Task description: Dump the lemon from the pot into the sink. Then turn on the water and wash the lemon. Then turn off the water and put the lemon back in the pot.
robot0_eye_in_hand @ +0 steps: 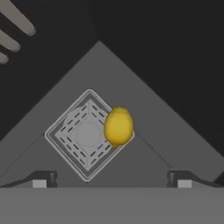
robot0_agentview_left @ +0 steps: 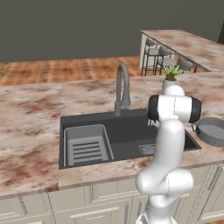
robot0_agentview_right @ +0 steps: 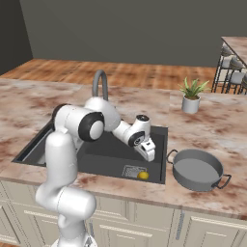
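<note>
The yellow lemon (robot0_eye_in_hand: pixel 118 127) lies on the sink floor against the edge of the square drain grate (robot0_eye_in_hand: pixel 87 133). In the right base view the lemon (robot0_agentview_right: pixel 143 175) rests near the front right corner of the dark sink (robot0_agentview_right: pixel 108 152). My gripper (robot0_agentview_right: pixel 149 154) hangs over it, pointing down into the basin. In the hand view the gripper (robot0_eye_in_hand: pixel 111 181) is open, fingertips (robot0_eye_in_hand: pixel 181 179) wide apart with nothing between them, a little above the lemon. The grey pot (robot0_agentview_right: pixel 195 169) stands upright and empty on the counter right of the sink. No water shows at the faucet (robot0_agentview_right: pixel 100 84).
A ribbed grey rack (robot0_agentview_left: pixel 85 146) fills the sink's left half. The arched faucet (robot0_agentview_left: pixel 122 89) rises behind the basin. A small white potted plant (robot0_agentview_right: pixel 191 96) stands on the counter behind the pot (robot0_agentview_left: pixel 212 131). Bar stools (robot0_agentview_left: pixel 157 54) stand at the far island.
</note>
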You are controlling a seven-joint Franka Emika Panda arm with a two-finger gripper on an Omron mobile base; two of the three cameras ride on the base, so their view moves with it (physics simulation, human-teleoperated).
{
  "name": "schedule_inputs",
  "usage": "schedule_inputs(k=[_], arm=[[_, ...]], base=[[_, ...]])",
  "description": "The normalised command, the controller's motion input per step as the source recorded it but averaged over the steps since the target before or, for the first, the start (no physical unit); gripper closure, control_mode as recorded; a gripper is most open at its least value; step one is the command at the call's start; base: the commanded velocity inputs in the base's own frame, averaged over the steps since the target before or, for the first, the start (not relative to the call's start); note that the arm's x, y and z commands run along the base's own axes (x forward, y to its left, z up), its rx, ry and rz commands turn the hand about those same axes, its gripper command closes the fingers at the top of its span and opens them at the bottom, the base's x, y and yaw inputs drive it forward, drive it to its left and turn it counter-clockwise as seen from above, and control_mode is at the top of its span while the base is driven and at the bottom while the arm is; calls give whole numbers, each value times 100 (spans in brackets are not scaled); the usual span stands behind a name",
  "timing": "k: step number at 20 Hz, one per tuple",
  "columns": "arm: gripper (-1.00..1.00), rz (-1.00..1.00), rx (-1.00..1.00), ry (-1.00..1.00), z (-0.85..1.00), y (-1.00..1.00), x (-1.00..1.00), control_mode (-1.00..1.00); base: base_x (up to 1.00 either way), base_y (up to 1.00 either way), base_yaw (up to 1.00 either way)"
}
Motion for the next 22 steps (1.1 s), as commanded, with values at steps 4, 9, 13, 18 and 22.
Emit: schedule_inputs(k=[4,9,13,18,22], arm=[[-100,4,0,0,-32,-25,0,-100],[-100,2,0,0,-33,-5,7,-100],[-100,1,0,0,-33,0,8,-100],[-100,1,0,0,-33,0,1,-100],[-100,0,0,0,-31,0,0,-100]], base=[[0,0,0],[0,0,0],[0,0,0],[0,0,0],[0,0,0]])
